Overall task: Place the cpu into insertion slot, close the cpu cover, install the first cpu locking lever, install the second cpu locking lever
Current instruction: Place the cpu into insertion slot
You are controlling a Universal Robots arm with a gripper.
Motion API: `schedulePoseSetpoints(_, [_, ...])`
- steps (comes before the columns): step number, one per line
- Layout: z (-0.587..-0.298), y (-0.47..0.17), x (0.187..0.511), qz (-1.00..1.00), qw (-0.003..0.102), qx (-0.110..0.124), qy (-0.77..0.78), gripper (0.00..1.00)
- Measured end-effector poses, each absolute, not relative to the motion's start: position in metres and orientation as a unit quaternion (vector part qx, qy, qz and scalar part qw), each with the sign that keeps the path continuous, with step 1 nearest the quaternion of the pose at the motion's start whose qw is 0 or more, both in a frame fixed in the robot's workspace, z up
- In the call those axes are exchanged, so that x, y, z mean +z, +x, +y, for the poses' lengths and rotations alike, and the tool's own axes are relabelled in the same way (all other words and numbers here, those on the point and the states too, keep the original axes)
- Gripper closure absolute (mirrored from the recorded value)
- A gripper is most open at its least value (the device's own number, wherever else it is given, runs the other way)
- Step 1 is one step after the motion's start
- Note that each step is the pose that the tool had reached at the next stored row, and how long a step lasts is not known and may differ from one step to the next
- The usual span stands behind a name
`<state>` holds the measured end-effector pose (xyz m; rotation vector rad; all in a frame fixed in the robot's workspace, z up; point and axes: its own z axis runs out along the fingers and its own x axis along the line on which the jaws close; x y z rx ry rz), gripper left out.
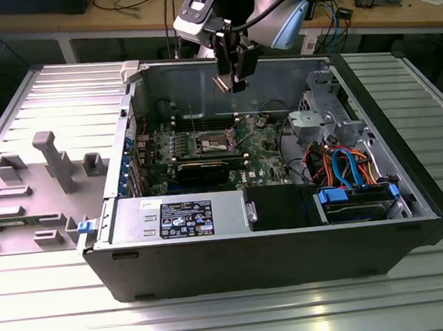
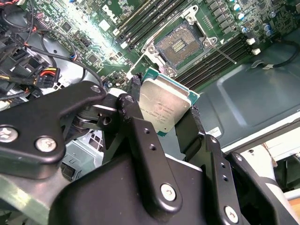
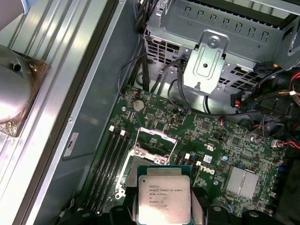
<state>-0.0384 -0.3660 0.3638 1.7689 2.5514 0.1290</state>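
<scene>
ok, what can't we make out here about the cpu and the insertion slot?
- cpu underside: turned away from both wrist views; only its metal face shows.
- one cpu edge: cut off by the picture's edge in the first wrist view.
- insertion slot: plain in the second wrist view, but the cpu hides most of it in the first wrist view.
- exterior view: the cpu in the fingers is too small to make out.

Lighting: uneven, harsh in places, from overhead. Pale glare bands cross the ribbed metal table at the near edge of the exterior view, while the interior of the computer case lies in shade. Second wrist view: hard white glare on the green circuit board and a soft sheen on the cpu. First wrist view: case wall bright, board duller.
</scene>
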Motion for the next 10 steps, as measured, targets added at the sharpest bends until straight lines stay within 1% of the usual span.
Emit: schedulePoseSetpoints(10, [-0.3660,-0.0385,0.3636,0.807,0.018,0.041,0.588,0.46])
